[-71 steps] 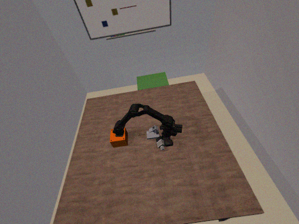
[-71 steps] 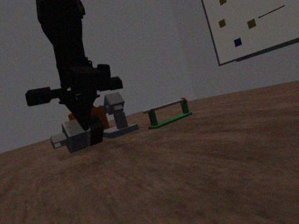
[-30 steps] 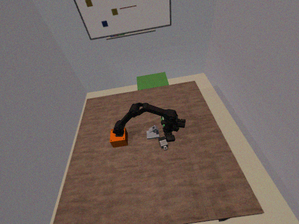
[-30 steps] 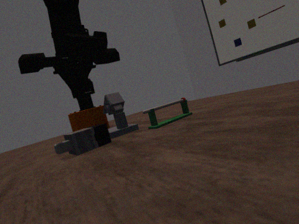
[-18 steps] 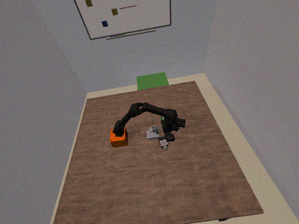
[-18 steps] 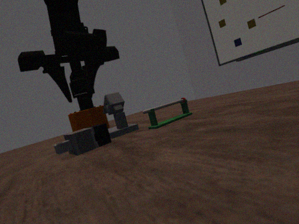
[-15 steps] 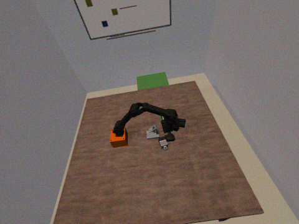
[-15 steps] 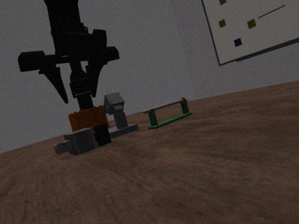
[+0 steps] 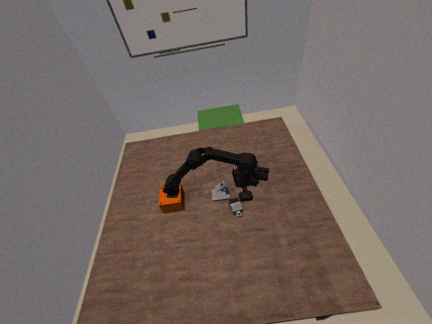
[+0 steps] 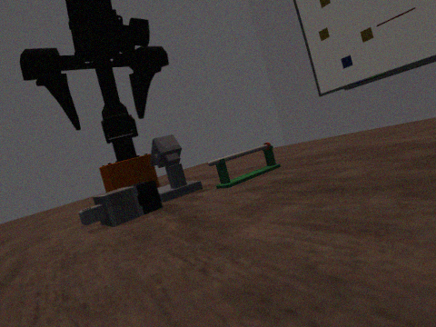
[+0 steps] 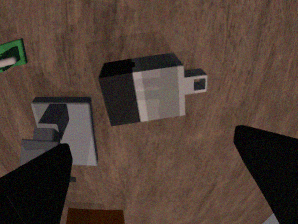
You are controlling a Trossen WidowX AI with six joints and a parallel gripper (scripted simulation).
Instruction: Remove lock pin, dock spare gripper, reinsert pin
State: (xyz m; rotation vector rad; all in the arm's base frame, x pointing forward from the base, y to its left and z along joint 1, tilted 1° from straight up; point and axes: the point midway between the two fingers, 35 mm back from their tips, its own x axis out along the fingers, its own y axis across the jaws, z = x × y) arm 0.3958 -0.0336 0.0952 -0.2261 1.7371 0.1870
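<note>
My gripper [image 10: 110,123] [image 11: 156,144] is open and empty, above the spare gripper. The spare gripper [image 9: 236,207] [image 10: 123,204] [image 11: 160,92], a black and grey block, lies on the table. Its spigot [image 10: 91,214] [image 11: 189,86] has a square hole and points away from the mount. The grey mount [image 9: 217,195] [image 10: 191,186] [image 11: 82,135] stands beside the block's black end. Its tilted socket [image 10: 166,144] shows no pin through it. A pale pin [image 10: 238,155] [image 11: 7,62] with a red end lies across a green rack [image 10: 250,176] [image 11: 21,51].
The orange block [image 9: 172,204] [image 10: 129,173] [image 11: 95,216] at the arm's base is behind the mount in the exterior view. A green panel [image 9: 220,117] is at the table's far edge. The arm hides the rack in the top view.
</note>
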